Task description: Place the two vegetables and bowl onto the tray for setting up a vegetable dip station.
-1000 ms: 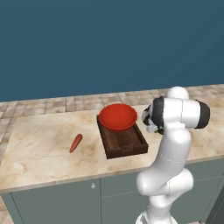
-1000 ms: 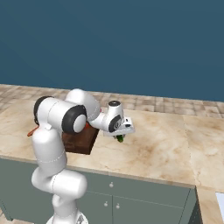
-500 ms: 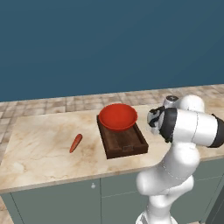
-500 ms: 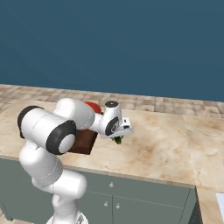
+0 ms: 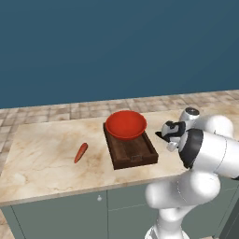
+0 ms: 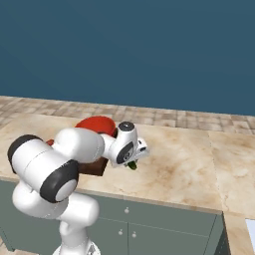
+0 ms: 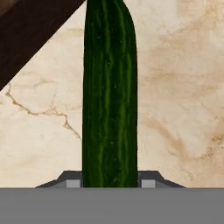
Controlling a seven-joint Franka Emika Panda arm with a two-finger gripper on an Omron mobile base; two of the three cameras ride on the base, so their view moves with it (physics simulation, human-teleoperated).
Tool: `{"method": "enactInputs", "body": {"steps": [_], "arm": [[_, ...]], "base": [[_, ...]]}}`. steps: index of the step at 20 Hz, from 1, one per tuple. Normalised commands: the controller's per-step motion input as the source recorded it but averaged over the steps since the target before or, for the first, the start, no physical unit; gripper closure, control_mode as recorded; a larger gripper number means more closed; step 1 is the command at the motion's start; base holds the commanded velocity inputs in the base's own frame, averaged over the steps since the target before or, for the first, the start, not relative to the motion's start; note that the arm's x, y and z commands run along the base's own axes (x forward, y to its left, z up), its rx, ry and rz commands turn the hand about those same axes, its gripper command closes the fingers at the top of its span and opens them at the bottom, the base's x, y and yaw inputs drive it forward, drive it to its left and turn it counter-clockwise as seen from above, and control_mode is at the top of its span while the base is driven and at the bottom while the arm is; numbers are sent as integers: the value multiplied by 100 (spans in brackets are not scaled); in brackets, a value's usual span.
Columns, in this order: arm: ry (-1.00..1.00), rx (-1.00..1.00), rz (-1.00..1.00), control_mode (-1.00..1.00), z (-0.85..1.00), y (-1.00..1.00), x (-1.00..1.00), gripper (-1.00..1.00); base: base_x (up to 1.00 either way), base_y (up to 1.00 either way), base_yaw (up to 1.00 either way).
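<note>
While pinching slim dark green cucumber (image 7: 109,96) between fingers (image 7: 148,179), off dark brown wooden tray (image 5: 133,154); glossy red bowl (image 5: 125,125) already aboard; orange-red carrot (image 5: 80,152) left on desk (image 5: 42,158).

Both base views look down over the counter (image 5: 46,163) from behind, sharing the tray (image 5: 133,154); the hand view hugs the marble.
</note>
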Motion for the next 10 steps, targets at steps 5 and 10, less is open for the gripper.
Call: {"method": "enactInputs", "body": {"steps": [5, 10], "arm": [[3, -1, 35, -100, 29, 10, 0, 100], [4, -5, 30, -100, 5, 29, -1, 100]], "base": [[0, 0, 0], [0, 0, 0]]}}
